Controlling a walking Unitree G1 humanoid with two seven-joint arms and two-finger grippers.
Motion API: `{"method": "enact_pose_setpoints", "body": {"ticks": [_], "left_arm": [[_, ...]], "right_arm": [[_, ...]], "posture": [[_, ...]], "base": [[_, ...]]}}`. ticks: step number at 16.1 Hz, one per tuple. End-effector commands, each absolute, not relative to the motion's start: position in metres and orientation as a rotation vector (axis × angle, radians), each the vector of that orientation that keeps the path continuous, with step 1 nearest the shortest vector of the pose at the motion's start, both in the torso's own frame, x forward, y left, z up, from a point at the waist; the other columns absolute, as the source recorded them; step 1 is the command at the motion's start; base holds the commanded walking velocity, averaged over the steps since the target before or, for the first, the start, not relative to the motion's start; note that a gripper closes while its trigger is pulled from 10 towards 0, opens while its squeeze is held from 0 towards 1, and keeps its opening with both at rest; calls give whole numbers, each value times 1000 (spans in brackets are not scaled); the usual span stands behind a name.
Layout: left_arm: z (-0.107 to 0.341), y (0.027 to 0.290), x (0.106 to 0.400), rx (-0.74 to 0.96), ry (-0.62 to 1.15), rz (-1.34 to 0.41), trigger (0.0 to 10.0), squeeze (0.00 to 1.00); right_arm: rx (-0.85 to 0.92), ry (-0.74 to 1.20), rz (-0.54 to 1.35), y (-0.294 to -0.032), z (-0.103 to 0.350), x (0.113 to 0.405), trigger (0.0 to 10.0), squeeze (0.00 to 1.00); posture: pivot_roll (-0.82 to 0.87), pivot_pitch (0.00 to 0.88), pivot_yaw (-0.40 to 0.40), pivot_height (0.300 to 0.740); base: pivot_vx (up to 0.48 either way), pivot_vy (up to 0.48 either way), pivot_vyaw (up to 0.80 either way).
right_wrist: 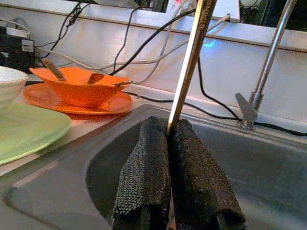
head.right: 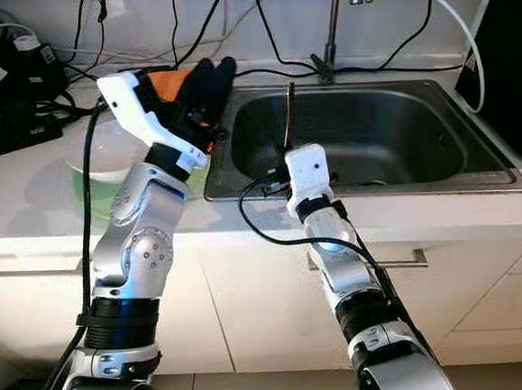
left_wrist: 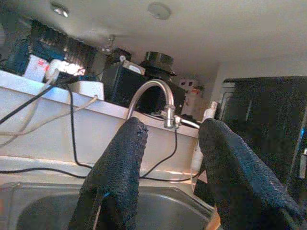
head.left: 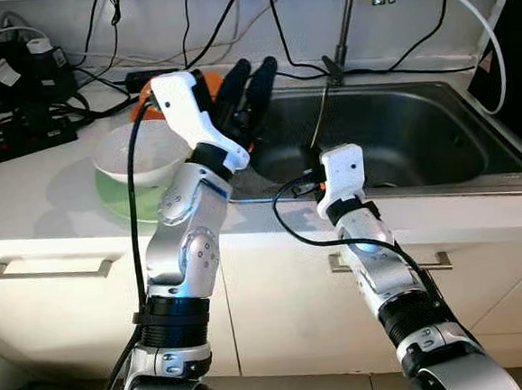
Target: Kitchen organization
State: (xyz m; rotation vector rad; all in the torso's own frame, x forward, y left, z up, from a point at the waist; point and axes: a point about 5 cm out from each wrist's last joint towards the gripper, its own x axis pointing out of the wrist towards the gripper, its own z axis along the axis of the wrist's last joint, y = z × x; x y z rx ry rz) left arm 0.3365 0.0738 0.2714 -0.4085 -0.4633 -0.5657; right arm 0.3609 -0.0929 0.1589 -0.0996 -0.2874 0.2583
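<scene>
My right gripper [right_wrist: 168, 132] is shut on a thin metal utensil handle [right_wrist: 189, 62], which stands nearly upright over the left part of the steel sink [head.left: 401, 139]. The handle's lower end is hidden between the fingers. My left gripper [head.left: 244, 88] is raised above the counter at the sink's left rim, open with nothing between its fingers [left_wrist: 120, 172]. A white bowl [head.left: 140, 155] rests on a green plate [head.left: 121, 201] on the counter to the left. Behind it, an orange bowl [right_wrist: 79, 86] holding utensils sits on an orange plate [right_wrist: 72, 103].
The faucet [head.left: 345, 26] rises behind the sink, with a white hose [head.left: 487, 24] curving right. Power strips and tangled cables [head.left: 18, 97] lie at the counter's back left. Drawer handles [head.left: 54, 265] run along the cabinet front below.
</scene>
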Motion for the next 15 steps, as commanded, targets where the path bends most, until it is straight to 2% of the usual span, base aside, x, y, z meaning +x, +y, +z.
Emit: {"method": "enact_pose_setpoints", "body": {"ticks": [1,2,3,4,7,10,15], "left_arm": [[272,75,338,-370,-461,-551,10000,0],[267,76,339,-353,-439,-537,10000,0],[260,78,340,-331,-416,-521,10000,0],[253,78,339,-311,-394,-522,10000,0],[219,81,335,-258,-285,-487,10000,0],[206,83,329,-230,-242,-476,10000,0],[200,77,322,-209,-222,-490,10000,0]], "right_arm": [[-91,-309,222,-100,169,367,0,0],[-105,-314,211,-104,172,370,3529,0],[-117,-315,194,-107,174,372,3529,0],[-120,-315,175,-112,176,375,10000,0],[-146,-300,116,-127,183,385,10000,0],[-159,-262,92,-135,182,391,10000,0],[-182,-197,99,-132,168,391,10000,0]], "posture": [[25,0,8,740],[25,0,10,740],[25,0,10,740],[27,0,11,740],[31,0,13,740],[54,0,3,740],[80,0,-3,740]], "base": [[0,0,0],[0,0,0],[0,0,0],[0,0,0],[0,0,0],[0,0,0],[0,0,0]]}}
